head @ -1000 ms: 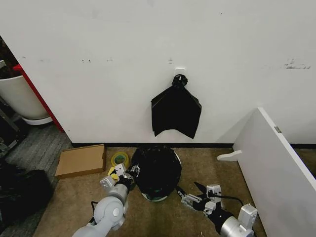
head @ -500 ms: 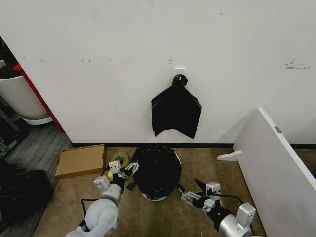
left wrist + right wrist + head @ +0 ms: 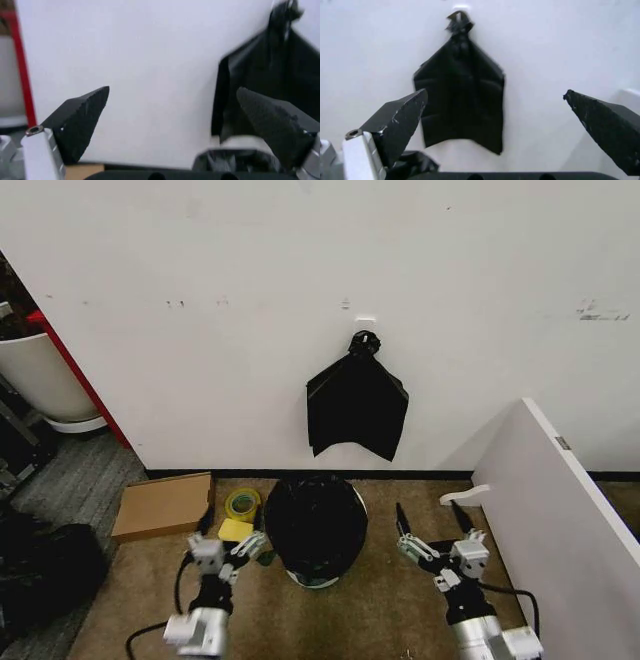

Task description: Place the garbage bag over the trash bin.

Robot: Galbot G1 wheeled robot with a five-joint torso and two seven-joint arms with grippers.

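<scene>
The garbage bag (image 3: 315, 522), glossy and black, is draped over the trash bin (image 3: 316, 582); just the bin's pale base and a sliver of white rim show beneath it. My left gripper (image 3: 228, 540) hovers high at the bin's left side, open and empty, a little apart from the bag. On the bin's right, my right gripper (image 3: 432, 522) stands open and empty, its fingers pointing toward the wall. In the left wrist view the left gripper (image 3: 172, 91) is spread wide before the white wall. The right gripper (image 3: 495, 93) is spread wide too in the right wrist view.
A flat black bundle of bags (image 3: 357, 405) hangs from a wall hook above the bin. A cardboard box (image 3: 165, 505) and a yellow tape roll (image 3: 242, 502) lie to the left. A white panel (image 3: 560, 510) stands at the right. A white tub with a red bar (image 3: 40, 375) is far left.
The left gripper has drawn back from the bag's left edge. The right gripper has swung away from the bin to the right and now points at the wall.
</scene>
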